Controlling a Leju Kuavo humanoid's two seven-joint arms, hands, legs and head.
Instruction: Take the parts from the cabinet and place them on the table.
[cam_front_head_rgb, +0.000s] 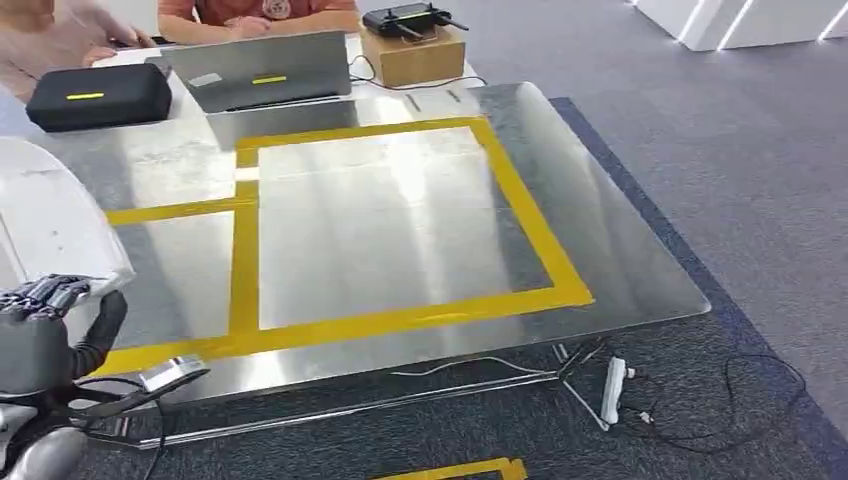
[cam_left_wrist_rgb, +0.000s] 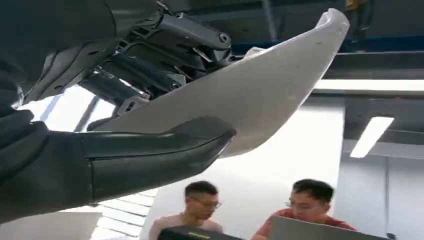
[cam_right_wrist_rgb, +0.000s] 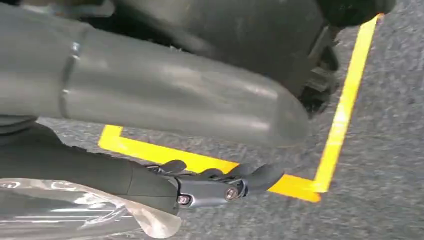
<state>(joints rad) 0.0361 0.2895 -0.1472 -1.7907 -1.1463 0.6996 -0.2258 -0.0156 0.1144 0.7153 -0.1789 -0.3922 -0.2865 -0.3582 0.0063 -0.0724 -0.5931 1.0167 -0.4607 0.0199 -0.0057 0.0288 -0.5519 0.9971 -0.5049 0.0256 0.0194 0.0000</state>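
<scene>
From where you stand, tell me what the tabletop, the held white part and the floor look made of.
Tabletop: brushed metal, judging by streaky reflections. White part, held by the left hand: smooth, moulded, probably plastic. Floor: grey carpet, finely textured.

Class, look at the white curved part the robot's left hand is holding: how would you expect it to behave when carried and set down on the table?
The white curved part looks like a thin moulded shell, so probably stiff and light for its size. Its surface looks smooth, so it may slip between the left hand's thumb and fingers. On the shiny metal table its curved shape could rock or slide.
</scene>
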